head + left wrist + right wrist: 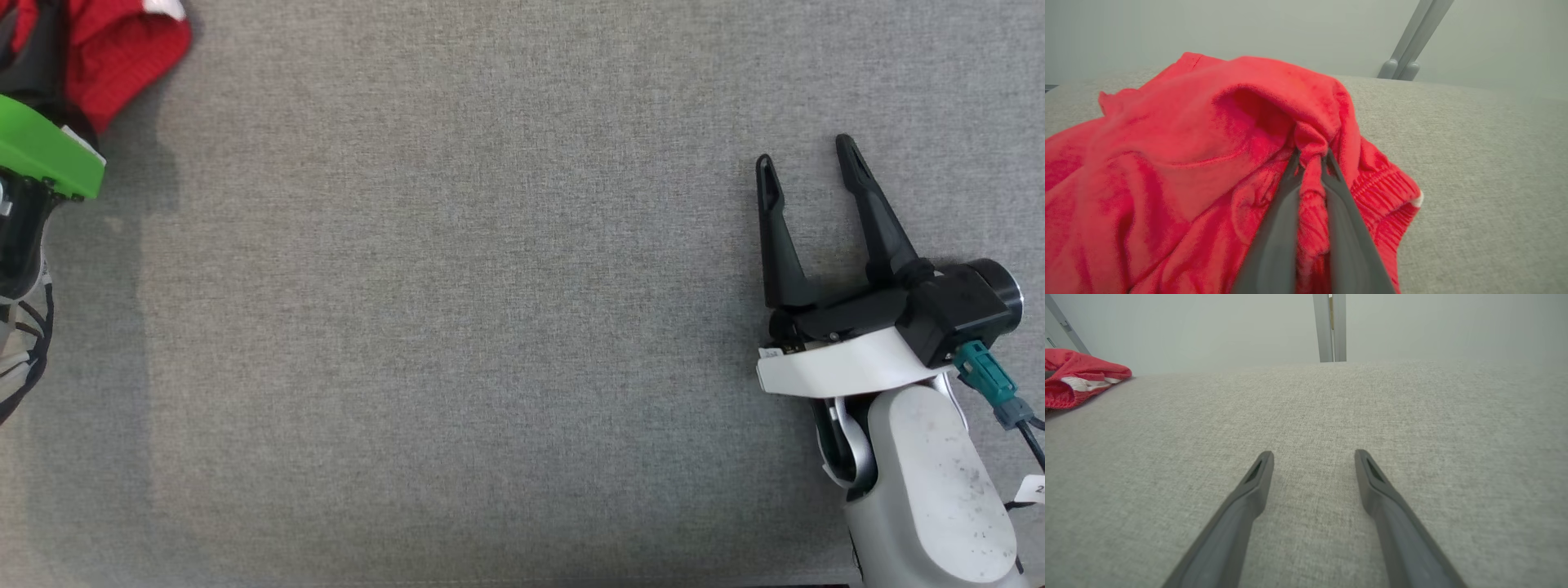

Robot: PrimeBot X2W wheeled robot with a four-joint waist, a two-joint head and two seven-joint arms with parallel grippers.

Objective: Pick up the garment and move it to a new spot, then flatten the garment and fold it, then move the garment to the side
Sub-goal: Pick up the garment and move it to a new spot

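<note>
The red garment [122,49] lies bunched at the far left corner of the grey table, partly hidden behind my left arm. In the left wrist view the red garment [1180,163] fills the left and middle, with a ribbed cuff and a white trim at its right edge. My left gripper [1311,157] is shut on a pinched fold of it, cloth squeezed between the two dark fingers. The right gripper [804,159] rests low over bare table at the right, open and holding nothing. From the right wrist view the garment [1081,375] shows far off to the left, and the right gripper [1312,455] stands wide apart.
The grey fabric-covered table [490,327] spreads across the middle. My left arm's green collar [45,155] and cables sit at the left edge. A grey upright post [1329,326] stands beyond the table's far edge, before a pale wall.
</note>
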